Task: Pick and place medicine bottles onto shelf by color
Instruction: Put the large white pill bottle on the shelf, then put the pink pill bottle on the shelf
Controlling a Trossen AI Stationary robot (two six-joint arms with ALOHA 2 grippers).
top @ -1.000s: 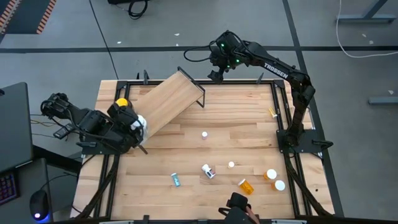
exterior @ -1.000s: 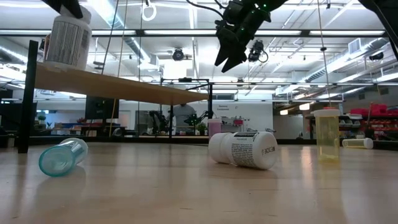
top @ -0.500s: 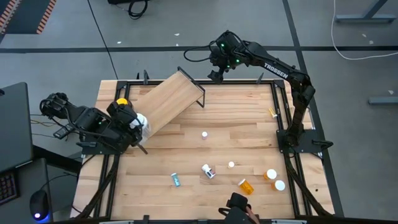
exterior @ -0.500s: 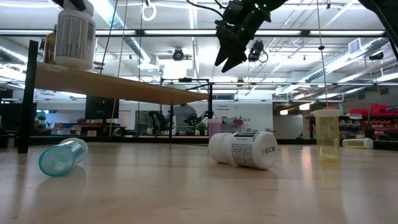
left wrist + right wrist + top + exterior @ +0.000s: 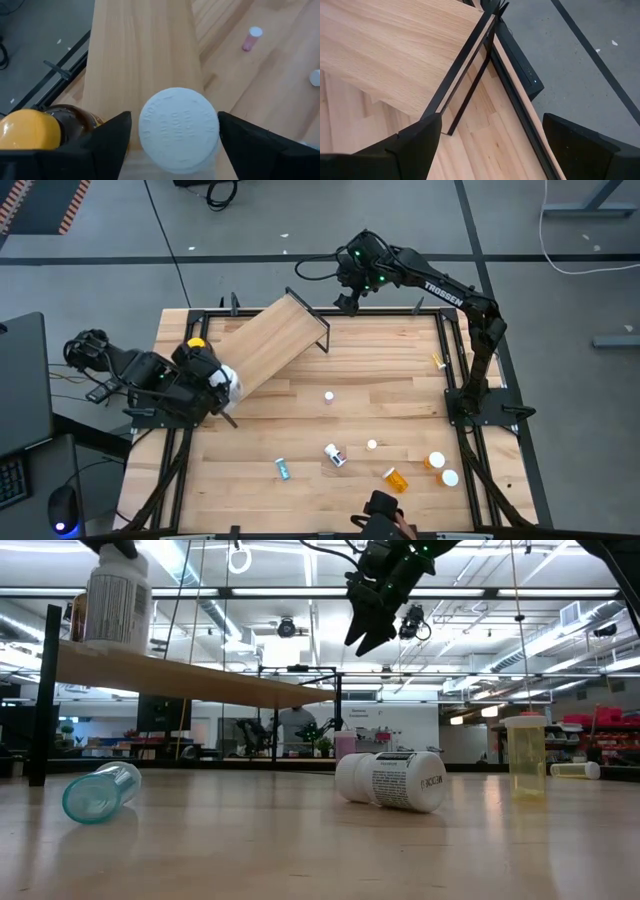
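We're right over the shelf [image 5: 268,345] with the left gripper [image 5: 172,132], and its jaws stand spread, one either side of the white-capped bottle [image 5: 178,130] with a sliver of air showing on both flanks — not pinching it, as far as we can tell. That bottle stands upright on the board, squarely between the jaws. Just outside one jaw, on the same end of the shelf, sits the amber jar [image 5: 47,130] under its yellow lid.

How will these handle? We'd judge them light, rigid plastic with smooth, slippery walls — nothing fragile, but round, so they roll. The best hold looks like the straight body just under the cap, where flat pads get two parallel faces.

Down on the surface, well away from these jaws, the fat white bottle [image 5: 392,780] lies on its side and so does the teal vial [image 5: 98,791], as does an orange vial [image 5: 526,756] with its cap on. All but the teal vial look capped — whether anything is inside, we can't tell.

The right gripper [image 5: 368,628] hangs high above the far end of the shelf, jaws wide apart and empty, with the shelf's black frame [image 5: 465,65] between them in its own wrist view.
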